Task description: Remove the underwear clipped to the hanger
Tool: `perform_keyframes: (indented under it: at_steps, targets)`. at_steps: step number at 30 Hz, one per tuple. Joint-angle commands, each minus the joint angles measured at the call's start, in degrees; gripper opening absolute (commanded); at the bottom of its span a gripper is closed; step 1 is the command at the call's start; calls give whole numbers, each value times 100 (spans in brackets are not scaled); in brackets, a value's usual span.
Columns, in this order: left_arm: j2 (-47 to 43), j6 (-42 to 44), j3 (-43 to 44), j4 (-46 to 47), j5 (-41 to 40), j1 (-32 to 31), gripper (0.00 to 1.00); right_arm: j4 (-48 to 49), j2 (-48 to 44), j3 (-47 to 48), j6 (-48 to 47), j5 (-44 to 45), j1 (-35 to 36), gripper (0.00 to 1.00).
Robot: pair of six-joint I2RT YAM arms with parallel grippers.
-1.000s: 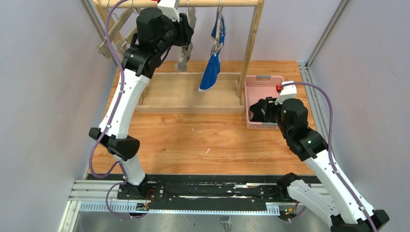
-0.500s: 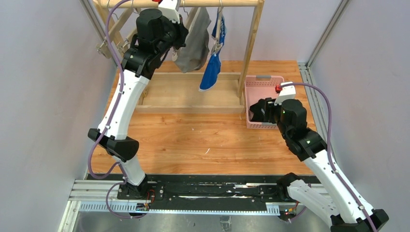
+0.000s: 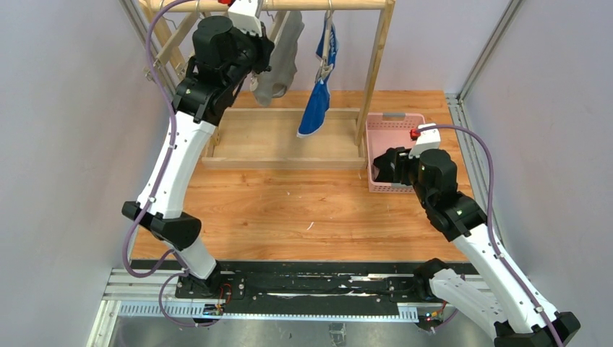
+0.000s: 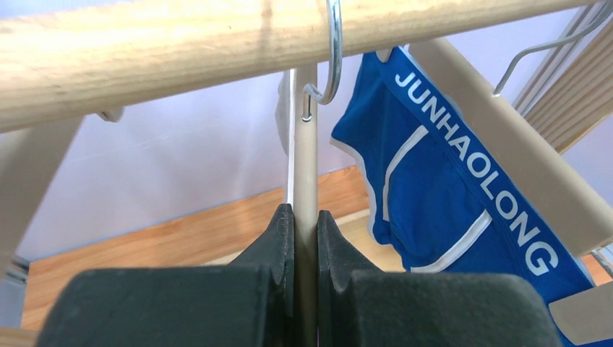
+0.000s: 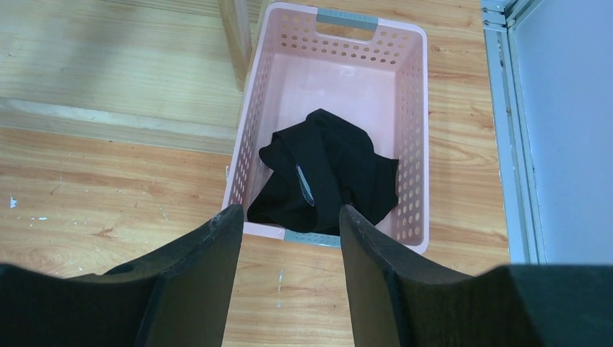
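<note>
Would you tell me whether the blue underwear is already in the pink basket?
No, the pink basket holds only the black underwear, while the blue underwear hangs under the wooden rail.

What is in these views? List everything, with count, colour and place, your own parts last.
rack: one, pale wood, far end of table
wooden hangers: at least two, pale with silver hooks, at the rack's rail
grey briefs: one, grey, hanging under the rail
blue briefs: one, bright blue, white trim and lettering, hanging right of the grey
basket: one, pink, right of the rack
black briefs: one, black, in the basket
table: one, brown wood
left gripper: one, black, at the rail, shut on a pale strip, the grey briefs' hanger
right gripper: one, black, open above the basket
left arm, right arm: two, white and black, bases at near edge
</note>
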Motion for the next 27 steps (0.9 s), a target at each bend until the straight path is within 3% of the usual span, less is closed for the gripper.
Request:
perform_keyframes:
  at_steps: [1, 7, 19, 27]
  targets:
    - [-265, 135, -2, 491, -112, -31, 0, 112, -53, -77, -57, -17, 141, 53]
    - [-497, 176, -372, 482, -143, -33, 0, 129, -21, -80, -64, -8, 141, 53]
    - [-1576, 486, -2604, 1201, -474, -33, 0, 279, 157, -96, -51, -69, 141, 53]
    - [-1797, 621, -2887, 789, -420, -28, 0, 332, 276, -94, -65, 9, 136, 53]
